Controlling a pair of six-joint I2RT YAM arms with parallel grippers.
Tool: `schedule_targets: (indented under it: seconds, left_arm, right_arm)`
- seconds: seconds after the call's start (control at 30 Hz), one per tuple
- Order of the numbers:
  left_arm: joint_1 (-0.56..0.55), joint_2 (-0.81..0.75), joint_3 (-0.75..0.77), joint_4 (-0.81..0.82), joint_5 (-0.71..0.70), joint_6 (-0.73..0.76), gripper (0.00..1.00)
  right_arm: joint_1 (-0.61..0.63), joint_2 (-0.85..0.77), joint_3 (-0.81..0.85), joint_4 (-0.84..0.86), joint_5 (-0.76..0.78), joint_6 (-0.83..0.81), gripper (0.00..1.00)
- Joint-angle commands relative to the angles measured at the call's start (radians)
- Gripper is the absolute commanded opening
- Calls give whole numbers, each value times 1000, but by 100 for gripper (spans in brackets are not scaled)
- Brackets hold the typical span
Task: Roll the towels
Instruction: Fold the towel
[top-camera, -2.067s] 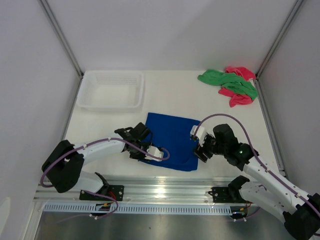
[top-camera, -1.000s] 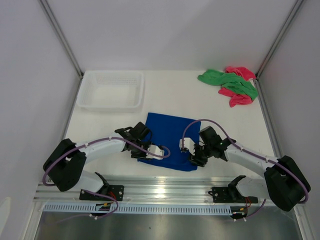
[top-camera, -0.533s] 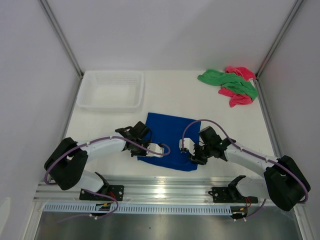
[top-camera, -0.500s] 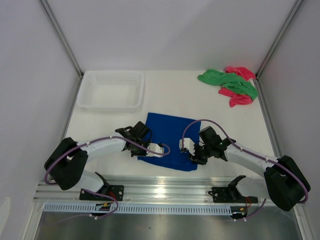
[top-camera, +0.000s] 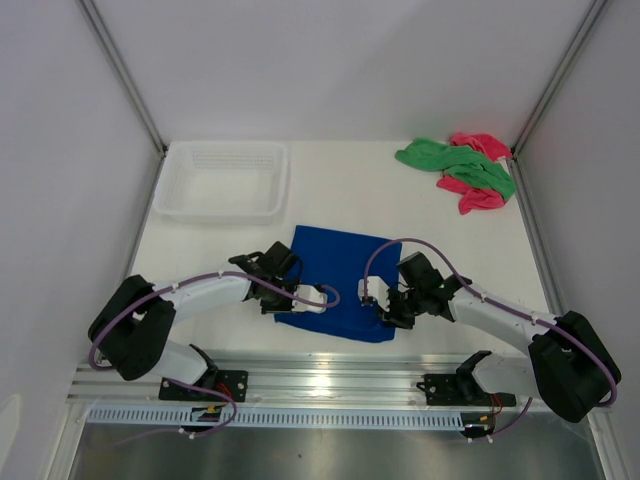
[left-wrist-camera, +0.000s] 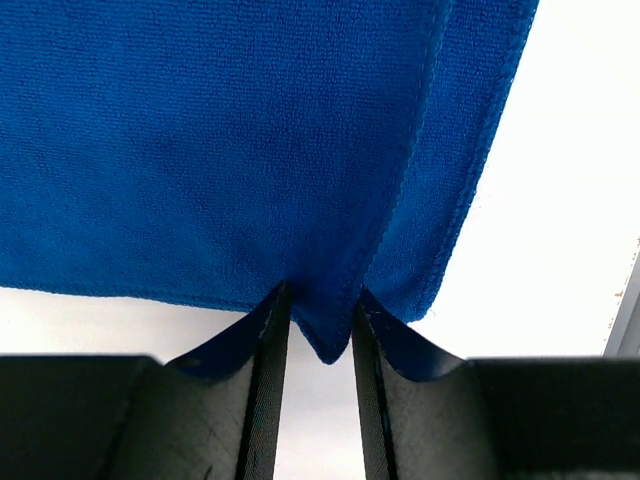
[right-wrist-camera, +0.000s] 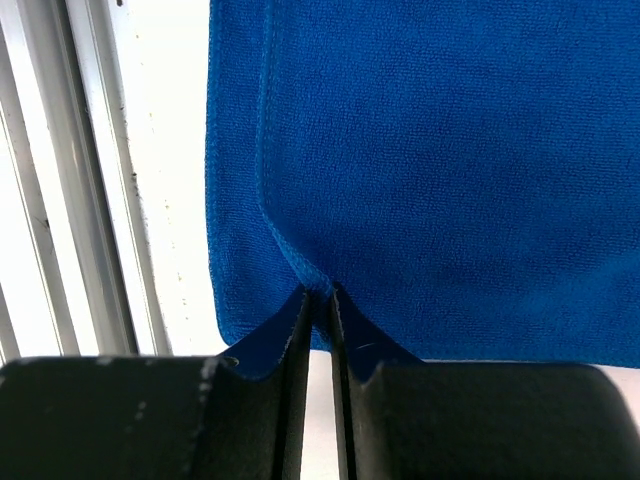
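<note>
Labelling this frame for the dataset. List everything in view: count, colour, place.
blue towel: 1, royal blue, flat on the near middle of the table
green towel: 1, green, crumpled, far right corner, draped over the pink one
pink towel: 1, pink, crumpled, far right corner
basket: 1, white plastic, far left
table: 1, white
rail: 1, silver metal, along the near edge
arms: 2, white and black, left and right
left pincer: 1, black, closed on the blue towel's near edge
right pincer: 1, black, closed on the same edge
</note>
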Motion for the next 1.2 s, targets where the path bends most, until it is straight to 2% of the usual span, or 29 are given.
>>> schedule_targets:
  seconds: [0.0, 0.53, 0.63, 0.73, 0.77, 0.8, 0.87, 0.93, 1.0, 1.1, 1.13, 1.17]
  left_arm:
    - [11, -19, 25, -16, 30, -15, 34]
    - [23, -53, 34, -13, 72, -38, 33]
    - [23, -36, 32, -10, 65, -37, 28]
    - [23, -29, 43, -9, 68, -43, 14]
    - [21, -30, 52, -19, 73, -44, 13]
    - [23, -33, 54, -27, 78, -46, 14]
    - [23, -46, 65, -39, 91, -46, 21]
    - [24, -55, 63, -33, 88, -41, 22]
    - [24, -53, 62, -32, 87, -44, 18]
    - [24, -36, 62, -44, 90, -40, 8]
    - [24, -33, 59, -47, 94, -38, 1]
    - [24, -27, 57, -48, 105, -41, 1]
  right_arm:
    - [7, -13, 36, -6, -17, -13, 15]
    - [8, -10, 40, -12, -20, -19, 14]
    - [8, -10, 40, -14, -22, -17, 14]
    - [8, -11, 42, -17, -19, -17, 14]
    - [10, -14, 42, -19, -17, -17, 13]
    - [8, -16, 42, -19, -16, -17, 14]
    - [8, -19, 42, -23, -16, -17, 14]
    - [8, -16, 43, -23, -19, -17, 13]
    - [8, -10, 45, -25, -20, -20, 12]
    - [8, -10, 46, -29, -17, -20, 7]
    - [8, -11, 48, -31, -17, -22, 6]
    - [8, -13, 48, -32, -16, -20, 5]
